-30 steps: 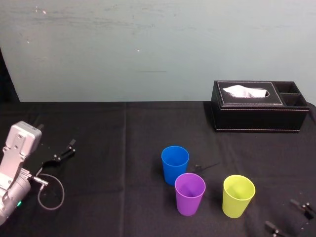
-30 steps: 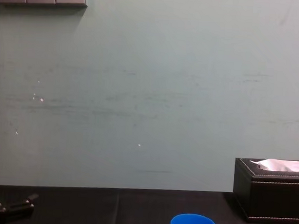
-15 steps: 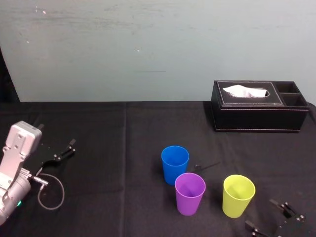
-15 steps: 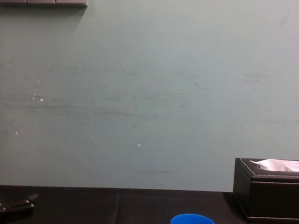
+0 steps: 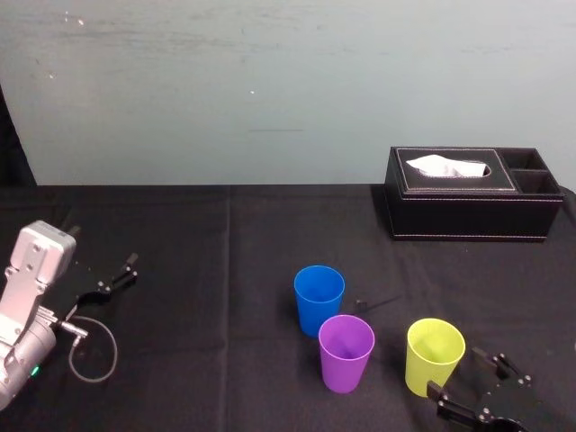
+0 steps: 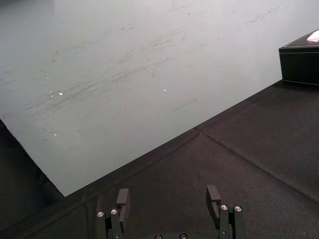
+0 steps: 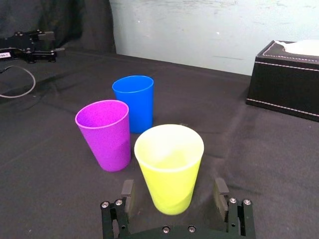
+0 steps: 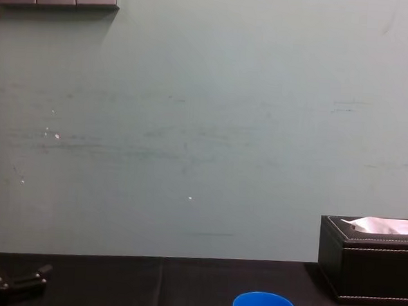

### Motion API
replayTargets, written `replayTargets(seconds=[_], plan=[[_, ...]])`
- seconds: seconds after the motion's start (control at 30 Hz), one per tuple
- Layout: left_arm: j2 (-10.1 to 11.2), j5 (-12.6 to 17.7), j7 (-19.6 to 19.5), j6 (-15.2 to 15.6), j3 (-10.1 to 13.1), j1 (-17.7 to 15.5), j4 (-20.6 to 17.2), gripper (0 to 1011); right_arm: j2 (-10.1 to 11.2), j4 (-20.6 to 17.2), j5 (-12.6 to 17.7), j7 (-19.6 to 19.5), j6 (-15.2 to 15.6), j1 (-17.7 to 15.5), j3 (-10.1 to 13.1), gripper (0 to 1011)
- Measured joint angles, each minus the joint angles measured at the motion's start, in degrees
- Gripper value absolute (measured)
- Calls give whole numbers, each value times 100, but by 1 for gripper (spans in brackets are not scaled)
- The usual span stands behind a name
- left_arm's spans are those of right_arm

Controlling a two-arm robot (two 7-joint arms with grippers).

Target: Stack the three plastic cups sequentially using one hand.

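right gripper [image 7: 173, 190] has advanced to the yellow-green cup [image 5: 436, 355], which stands upright on the table [image 5: 225, 270], centred just ahead of its spread fingers, untouched. left gripper [image 6: 170, 199] parked far left, fingers apart.

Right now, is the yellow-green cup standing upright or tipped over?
Upright. The yellow-green cup stands on its narrow base with its open mouth up, apart from the purple cup.

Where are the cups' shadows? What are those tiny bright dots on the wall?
Head view: the black cloth faintly shows the shadows of the blue cup, purple cup and yellow-green cup, just left of them. Chest view and left wrist view: the wall carries small bright specks, glints or marks, unclear. Right wrist view: the yellow-green cup glows before the open right gripper.
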Motion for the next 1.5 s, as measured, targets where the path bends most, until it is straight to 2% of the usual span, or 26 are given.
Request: replayTargets(seconds=[0.8, 1.5], plan=[[0, 0, 0, 0, 0, 0, 0, 1000, -557, 375, -622, 21, 337, 681, -146, 1003], [0, 0, 0, 0, 0, 0, 0, 1000, -819, 607, -739, 130, 392, 908, -214, 1003]])
